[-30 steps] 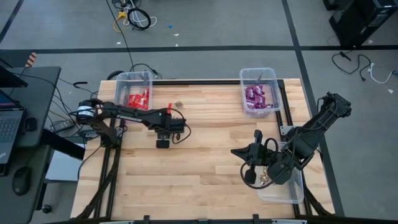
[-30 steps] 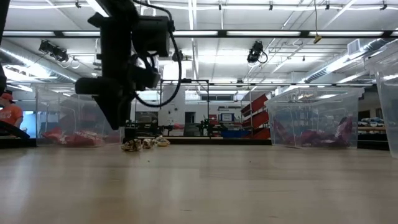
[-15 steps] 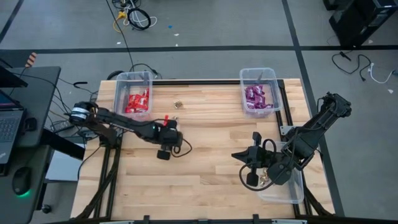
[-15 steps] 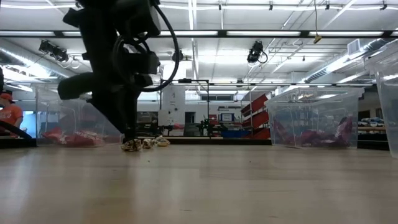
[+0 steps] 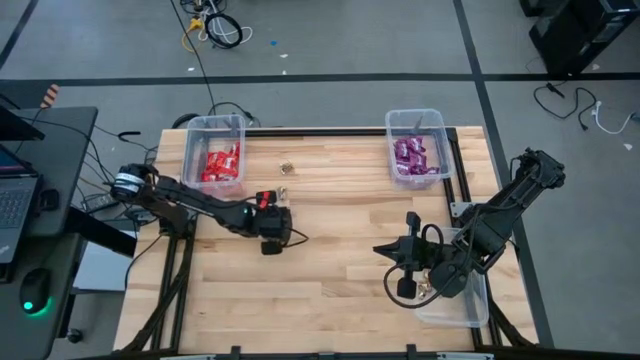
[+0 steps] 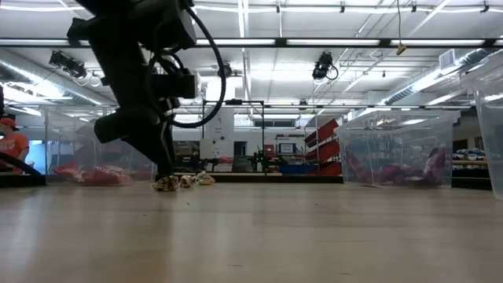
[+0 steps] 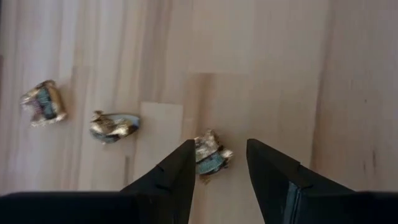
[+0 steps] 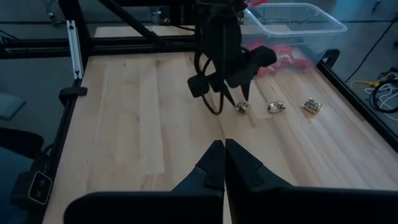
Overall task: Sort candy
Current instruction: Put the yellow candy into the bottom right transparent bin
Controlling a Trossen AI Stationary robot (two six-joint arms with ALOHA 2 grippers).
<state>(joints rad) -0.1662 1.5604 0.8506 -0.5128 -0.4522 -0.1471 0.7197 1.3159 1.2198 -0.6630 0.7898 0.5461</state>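
Three crinkled gold foil sweets [image 7: 210, 155] lie in a row on the bare wood, well in from the worktop's far edge, one of them [image 8: 242, 107] between the open fingers of the left gripper [image 7: 217, 171], which hangs low over it. A clear plastic bin [image 5: 213, 148] at the far left corner holds flat red packets [image 5: 221, 162]; a second bin [image 5: 418, 143] towards the far right corner holds purple packets [image 5: 410, 155]. A third clear bin [image 5: 462, 305] sits at the right edge, where the right gripper [image 8: 222, 163] waits, fingers pressed together. The worktop [image 5: 340, 290] is pale jointed planks in a dark metal frame. Beyond it, grey floor, loose cables [image 5: 215, 28] and a desk [image 5: 45, 180] with a laptop.
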